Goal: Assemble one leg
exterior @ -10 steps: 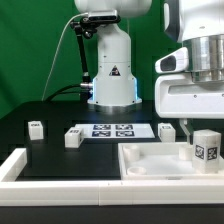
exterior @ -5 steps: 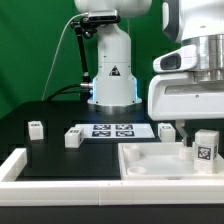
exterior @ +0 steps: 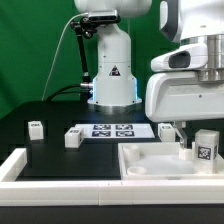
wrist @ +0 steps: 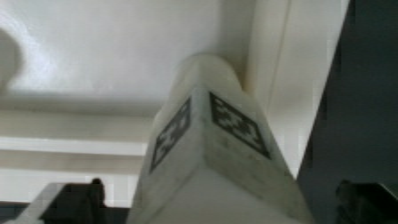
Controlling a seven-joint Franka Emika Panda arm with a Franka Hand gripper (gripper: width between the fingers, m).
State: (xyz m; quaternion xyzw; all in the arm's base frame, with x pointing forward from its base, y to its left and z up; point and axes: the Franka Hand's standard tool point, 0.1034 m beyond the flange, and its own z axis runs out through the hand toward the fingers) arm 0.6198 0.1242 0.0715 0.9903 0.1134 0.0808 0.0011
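The leg [exterior: 205, 147], a short white post with a square marker tag on its face, stands upright at the exterior view's right, at or just inside the near corner of the white tray-like part [exterior: 140, 160]; which of the two cannot be told. In the wrist view the leg [wrist: 214, 150] is centred between the two dark fingertips [wrist: 68, 200], which stand well open and grip nothing.

The pincer [wrist: 210, 205] is to be lowered straight down, with the leg kept midway between the fingertips. Closure is to be made only once both fingertips flank the leg's flat faces. Contact with the tray rim beside the leg is to be avoided. Three further small blocks [exterior: 36, 127] [exterior: 72, 138] and the marker board [exterior: 112, 130] on the worktop [exterior: 55, 118] lie well apart.
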